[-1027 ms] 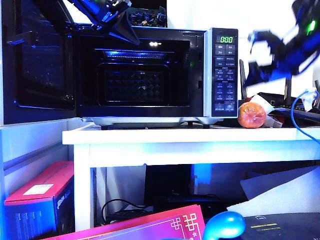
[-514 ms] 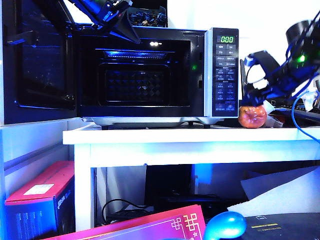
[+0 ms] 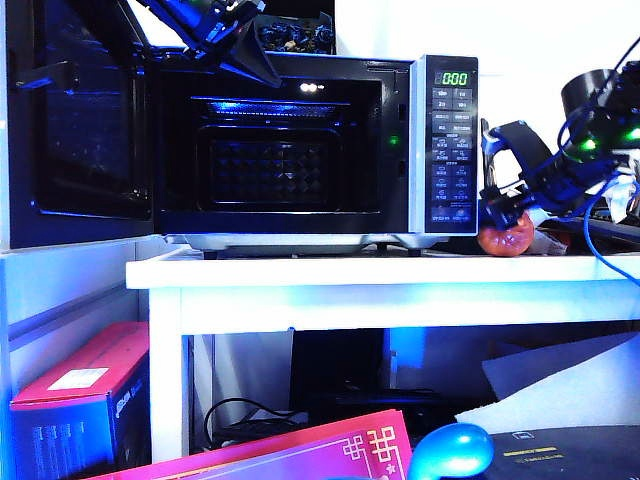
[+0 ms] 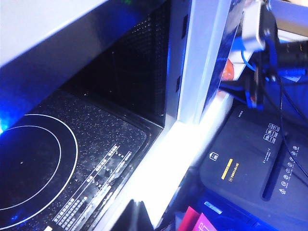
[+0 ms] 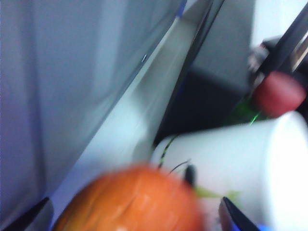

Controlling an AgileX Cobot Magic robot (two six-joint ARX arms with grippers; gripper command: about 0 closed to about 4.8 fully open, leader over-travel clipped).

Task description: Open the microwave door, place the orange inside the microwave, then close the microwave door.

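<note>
1. We found the right gripper [image 3: 505,205] spread wide, just above the orange [image 3: 505,238].
2. The orange sat on the table [image 3: 300,272], beside the microwave [image 3: 445,140].
3. The microwave door [image 3: 75,120] stood open.
4. We could not tell the left gripper's [image 3: 262,72] state at the microwave's top.

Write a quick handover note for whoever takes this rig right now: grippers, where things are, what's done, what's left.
Left gripper: up at the microwave's top front edge; open or shut can't be told.
Right gripper: open, down around the orange, not yet closed on it.
Orange sits on the white table, just right of the microwave.
Done: microwave door swung open to the left.
Left: grab the orange, put it inside, shut the door.
</note>
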